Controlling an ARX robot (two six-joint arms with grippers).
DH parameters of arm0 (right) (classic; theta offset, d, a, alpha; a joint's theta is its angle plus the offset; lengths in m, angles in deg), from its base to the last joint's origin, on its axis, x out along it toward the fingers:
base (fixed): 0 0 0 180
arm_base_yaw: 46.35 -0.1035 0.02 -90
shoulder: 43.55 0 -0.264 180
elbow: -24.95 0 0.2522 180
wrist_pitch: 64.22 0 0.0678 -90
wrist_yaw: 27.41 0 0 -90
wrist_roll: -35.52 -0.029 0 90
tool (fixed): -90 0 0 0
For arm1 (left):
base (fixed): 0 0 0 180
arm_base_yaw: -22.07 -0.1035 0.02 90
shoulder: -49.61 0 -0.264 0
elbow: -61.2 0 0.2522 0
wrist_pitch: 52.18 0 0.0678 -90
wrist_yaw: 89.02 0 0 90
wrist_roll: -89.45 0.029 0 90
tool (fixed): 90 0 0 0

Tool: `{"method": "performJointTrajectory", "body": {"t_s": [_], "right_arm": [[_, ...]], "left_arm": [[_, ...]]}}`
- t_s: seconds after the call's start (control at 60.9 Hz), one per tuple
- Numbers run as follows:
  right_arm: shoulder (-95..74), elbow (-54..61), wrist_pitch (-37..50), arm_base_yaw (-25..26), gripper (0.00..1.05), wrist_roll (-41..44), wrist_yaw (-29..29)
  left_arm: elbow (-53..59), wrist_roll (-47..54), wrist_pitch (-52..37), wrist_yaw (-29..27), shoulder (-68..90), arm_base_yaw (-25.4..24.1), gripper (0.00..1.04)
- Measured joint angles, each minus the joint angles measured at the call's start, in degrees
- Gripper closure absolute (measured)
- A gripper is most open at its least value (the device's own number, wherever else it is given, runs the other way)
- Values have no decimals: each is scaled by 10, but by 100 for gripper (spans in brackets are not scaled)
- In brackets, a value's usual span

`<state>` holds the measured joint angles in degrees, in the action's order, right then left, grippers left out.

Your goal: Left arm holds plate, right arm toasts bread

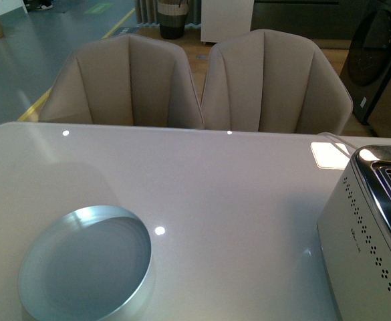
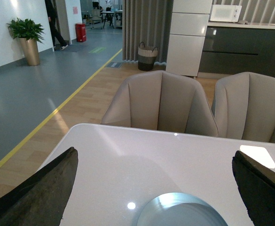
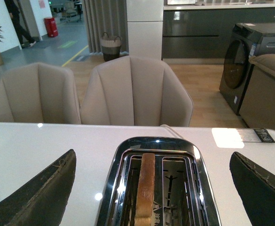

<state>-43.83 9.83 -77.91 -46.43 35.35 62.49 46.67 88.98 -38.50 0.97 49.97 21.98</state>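
The pale blue-grey plate (image 1: 87, 264) lies on the white table at the front left, and nothing is on it. In the left wrist view the plate (image 2: 182, 212) sits low between the wide-apart black fingers (image 2: 38, 190) of my open left gripper (image 2: 151, 188), which hovers above it. The bread (image 3: 145, 186) stands on edge in one slot of the chrome-topped toaster (image 3: 157, 146). My right gripper (image 3: 151, 186) is open above the toaster, its fingers (image 3: 257, 188) on either side of it. Neither arm shows in the front view.
The toaster's white perforated body (image 1: 365, 247) stands at the table's right edge. Two beige chairs (image 1: 195, 83) stand behind the far edge of the table (image 1: 215, 174). A white reflection (image 1: 329, 154) lies near the toaster. A washing machine (image 3: 250, 66) stands at the right.
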Motion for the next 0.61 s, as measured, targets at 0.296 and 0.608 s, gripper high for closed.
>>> {"method": "performJointTrajectory", "body": {"t_s": [0.296,0.608], "right_arm": [[0,0,0,0,9,0,0],[0,0,0,0,9,0,0]], "left_arm": [[0,0,0,0,0,0,7],[0,0,0,0,0,0,7]]}}
